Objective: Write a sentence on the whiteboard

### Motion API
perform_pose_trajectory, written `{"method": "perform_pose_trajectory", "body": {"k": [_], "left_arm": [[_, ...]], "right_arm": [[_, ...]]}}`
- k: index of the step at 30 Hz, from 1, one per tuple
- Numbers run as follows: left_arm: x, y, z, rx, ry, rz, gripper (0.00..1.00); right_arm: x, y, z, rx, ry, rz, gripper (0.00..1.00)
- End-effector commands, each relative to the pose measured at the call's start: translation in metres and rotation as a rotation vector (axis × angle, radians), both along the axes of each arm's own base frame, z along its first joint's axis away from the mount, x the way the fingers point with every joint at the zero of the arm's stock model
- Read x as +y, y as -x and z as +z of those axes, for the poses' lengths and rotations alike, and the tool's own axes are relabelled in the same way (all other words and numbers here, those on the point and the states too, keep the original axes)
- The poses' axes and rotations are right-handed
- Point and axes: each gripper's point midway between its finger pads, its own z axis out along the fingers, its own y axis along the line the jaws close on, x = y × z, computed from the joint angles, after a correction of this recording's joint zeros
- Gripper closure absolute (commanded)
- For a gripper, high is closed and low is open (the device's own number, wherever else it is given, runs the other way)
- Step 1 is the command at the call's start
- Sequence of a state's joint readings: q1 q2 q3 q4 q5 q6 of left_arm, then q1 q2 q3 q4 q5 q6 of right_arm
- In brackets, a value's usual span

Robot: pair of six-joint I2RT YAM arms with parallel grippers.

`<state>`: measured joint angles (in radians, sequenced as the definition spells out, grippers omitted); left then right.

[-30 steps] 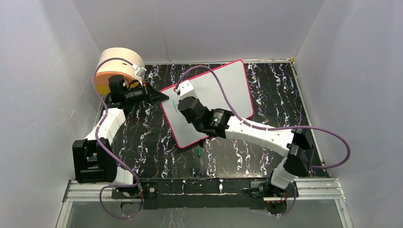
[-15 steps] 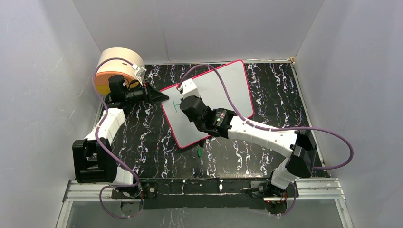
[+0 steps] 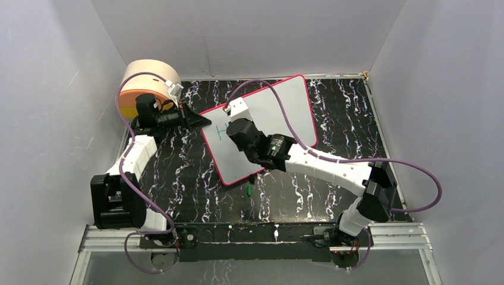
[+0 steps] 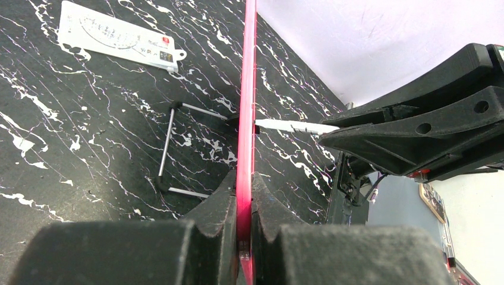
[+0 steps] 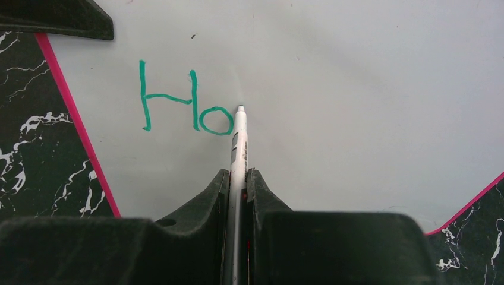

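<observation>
Now we see the whiteboard [image 3: 285,107] on the black marbled table [image 3: 350,113]. The left gripper [image 4: 244,177] is closed on its pink rim at the left edge. The right gripper [image 5: 238,173] is clamped on a white pen [image 5: 239,133], and the pen tip is at the board surface just right of the green letters "Ho". These letters are the only written part of the sentence [image 5: 194,101]. From above, the right arm covers part of this writing. A white printed card [image 4: 119,37] and a thin wire frame [image 4: 172,148] lie behind the board. A small green object [image 3: 249,190] lies near the board's near corner, and a round beige thing [image 3: 148,77] stands behind the left arm.
</observation>
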<state>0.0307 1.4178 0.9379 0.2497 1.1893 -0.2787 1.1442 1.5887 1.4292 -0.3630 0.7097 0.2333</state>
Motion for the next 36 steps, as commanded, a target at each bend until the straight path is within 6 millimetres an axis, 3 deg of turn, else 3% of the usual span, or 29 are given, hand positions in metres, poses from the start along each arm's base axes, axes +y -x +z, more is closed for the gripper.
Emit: {"method": "perform_pose_trajectory", "body": {"k": [1,8,25,28,36], "left_arm": [[-0.001,-0.002,-0.016,-0.012,-0.051,0.009,1.00],[-0.001,-0.003,-0.016,-0.012,-0.051,0.011,1.00],[-0.001,-0.003,-0.016,-0.011,-0.053,0.013,1.00],[-0.001,-0.003,-0.016,-0.011,-0.054,0.014,1.00],[-0.001,-0.004,-0.018,-0.005,-0.055,0.016,1.00]], "right_arm": [[0.003,-0.005,0.008,-0.013,-0.043,-0.009,1.00],[0.001,-0.003,-0.002,0.024,-0.010,-0.010,1.00],[-0.010,0.023,-0.042,0.190,0.070,0.022,1.00],[-0.012,0.023,-0.035,0.177,0.054,0.020,1.00],[-0.020,0.014,0.008,0.028,-0.067,0.010,1.00]]}}
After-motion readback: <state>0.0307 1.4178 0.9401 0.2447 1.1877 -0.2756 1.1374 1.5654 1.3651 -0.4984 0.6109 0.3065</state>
